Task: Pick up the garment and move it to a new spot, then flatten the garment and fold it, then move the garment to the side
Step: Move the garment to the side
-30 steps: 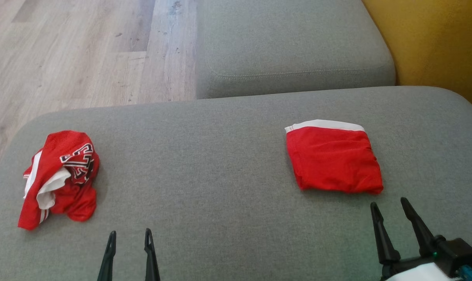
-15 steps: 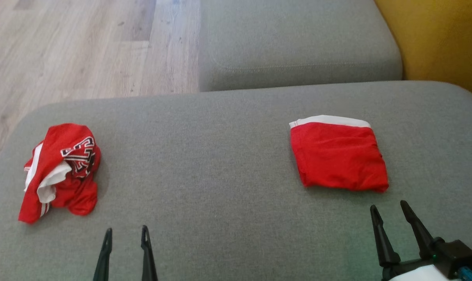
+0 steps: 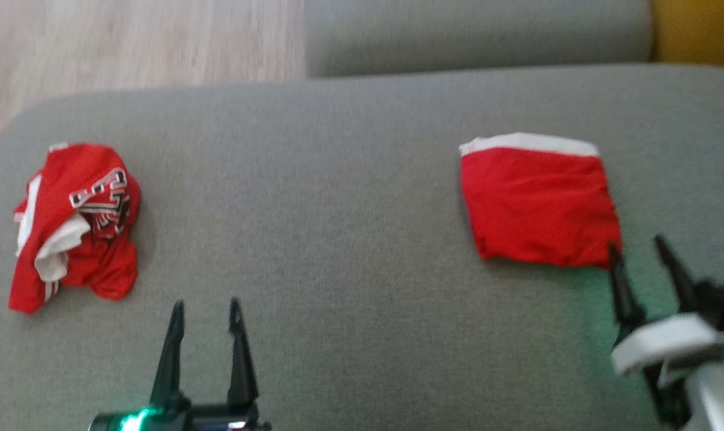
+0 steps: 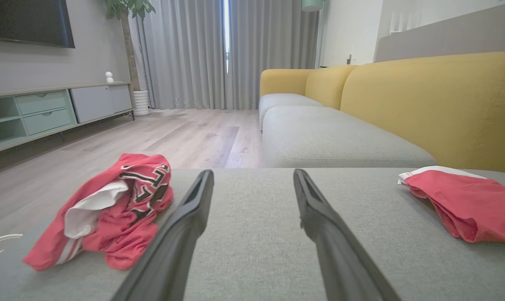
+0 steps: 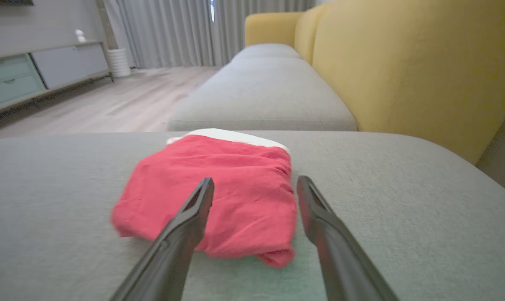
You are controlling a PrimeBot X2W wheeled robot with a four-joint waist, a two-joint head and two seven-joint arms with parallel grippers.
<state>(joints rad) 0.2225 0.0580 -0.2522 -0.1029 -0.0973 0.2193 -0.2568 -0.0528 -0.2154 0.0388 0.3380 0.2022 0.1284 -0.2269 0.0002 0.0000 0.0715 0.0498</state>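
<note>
A crumpled red garment (image 3: 74, 227) with white trim and black lettering lies in a heap at the left end of the grey cushion (image 3: 350, 197); it also appears in the left wrist view (image 4: 110, 209). A second red garment (image 3: 538, 203), folded square with a white band, lies at the right (image 5: 219, 196). My left gripper (image 3: 206, 302) is open and empty above bare cushion, right of the crumpled heap (image 4: 253, 172). My right gripper (image 3: 635, 243) is open and empty, with its left fingertip at the folded garment's near right corner (image 5: 255, 179).
A second grey cushion (image 3: 475, 30) lies beyond this one, with the yellow sofa back (image 5: 423, 62) along the right. Wooden floor (image 3: 128, 42) borders the cushion's far left. A low TV cabinet (image 4: 47, 110) and curtains stand across the room.
The head camera has tilted down, shifting the whole picture up. My right gripper has come forward to the folded garment's near corner. The left gripper has edged forward a little. Both garments lie as before.
</note>
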